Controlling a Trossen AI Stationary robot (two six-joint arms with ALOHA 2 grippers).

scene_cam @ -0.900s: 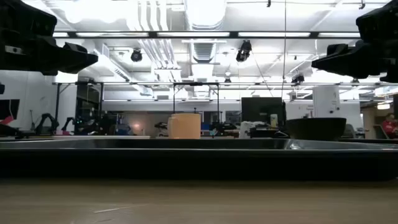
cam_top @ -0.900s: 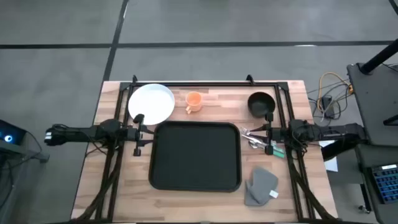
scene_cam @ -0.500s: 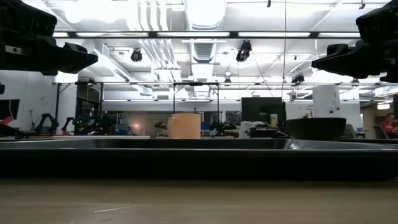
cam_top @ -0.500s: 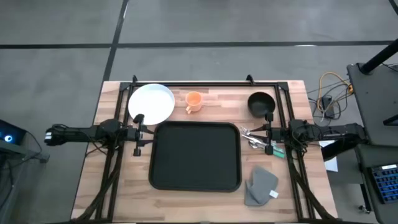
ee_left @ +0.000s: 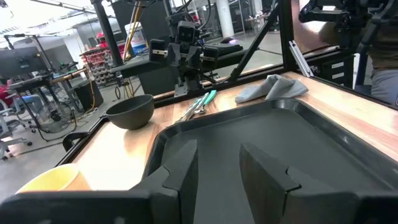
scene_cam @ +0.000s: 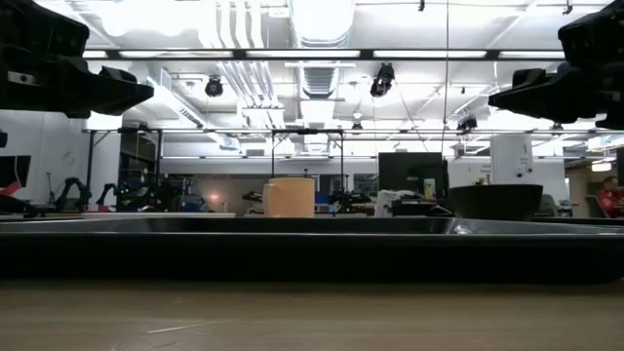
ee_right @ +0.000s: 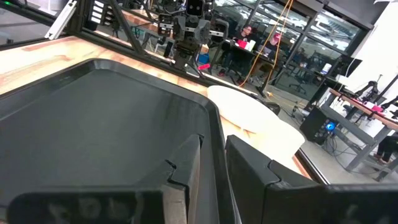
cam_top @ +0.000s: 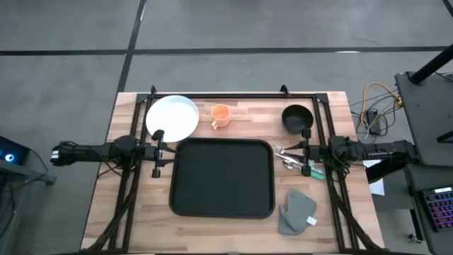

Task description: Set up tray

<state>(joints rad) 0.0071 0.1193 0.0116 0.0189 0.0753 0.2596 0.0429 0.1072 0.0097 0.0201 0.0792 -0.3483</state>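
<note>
I am looking down on a wooden table (cam_top: pixel 230 223) with a large black tray (cam_top: pixel 222 177) lying empty at its centre, long sides running parallel to the table's front edge, so its long rims face near and far and its short ends face my two arms. Round it, largest first: a white plate (cam_top: pixel 172 117) off the tray's far left corner, a dark bowl (cam_top: pixel 296 117) off its far right corner, a grey folded cloth (cam_top: pixel 297 211) just beside its near right corner, an orange cup (cam_top: pixel 220 115) between plate and bowl, and a small bundle of cutlery (cam_top: pixel 294 160) with a green handle against the right rim. The left gripper (cam_top: pixel 159 149) hangs just outside the tray's left rim, pointing across it; from its wrist camera I see its two fingers (ee_left: pixel 180 168) parted with a clear gap and nothing between them. The right gripper (cam_top: pixel 306 150) mirrors it at the right rim, above the cutlery, its fingers (ee_right: pixel 186 163) standing a narrow slit apart and empty, as far as I can judge from that close angle. Both arms sit about equally near the tray; the plate lies nearer the left, while the bowl, cutlery and cloth lie nearer the right.
</note>
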